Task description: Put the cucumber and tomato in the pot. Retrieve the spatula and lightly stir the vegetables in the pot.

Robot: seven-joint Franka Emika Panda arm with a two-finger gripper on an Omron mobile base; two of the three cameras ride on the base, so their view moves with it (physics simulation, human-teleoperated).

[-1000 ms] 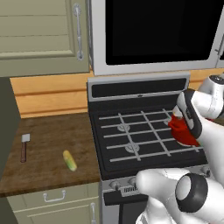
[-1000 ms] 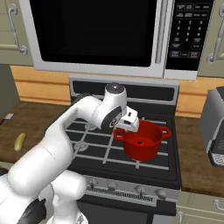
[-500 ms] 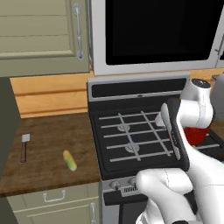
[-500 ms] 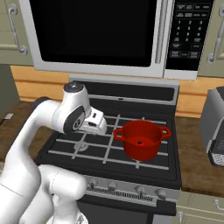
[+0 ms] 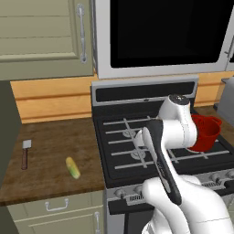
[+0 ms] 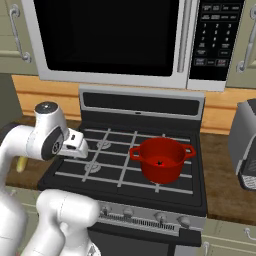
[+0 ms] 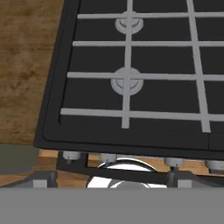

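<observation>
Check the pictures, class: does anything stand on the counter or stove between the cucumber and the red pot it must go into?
Nothing visible does. The cucumber lies on the wooden counter left of the stove; the pot sits on the stove's right side. Only bare burner grates lie between them.

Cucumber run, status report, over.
Gripper open, empty, over stove left burners. Cucumber on counter, spatula beyond it. Path unobstructed.

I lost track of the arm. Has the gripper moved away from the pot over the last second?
Yes. It was right at the pot a second ago; now the gripper hangs open over the stove's left burners, toward the wooden counter.
</observation>
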